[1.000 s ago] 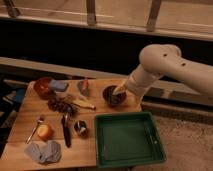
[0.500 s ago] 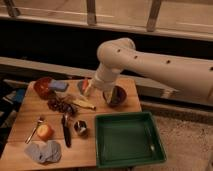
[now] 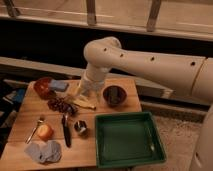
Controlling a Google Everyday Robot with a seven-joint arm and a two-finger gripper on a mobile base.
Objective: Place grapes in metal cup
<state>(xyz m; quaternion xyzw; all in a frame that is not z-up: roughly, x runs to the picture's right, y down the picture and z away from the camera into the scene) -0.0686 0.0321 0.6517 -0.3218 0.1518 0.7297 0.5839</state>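
status: nothing placed yet. grapes: lying on the bench, just beside the pincer on its orange-red bowl side; not held. metal cup: near the pincer, toward the camera; looks empty. pincer: wide, holding nothing. left: grasp, lift, carry, release. change: the arm has swung from over the dark red bowl to the grapes.
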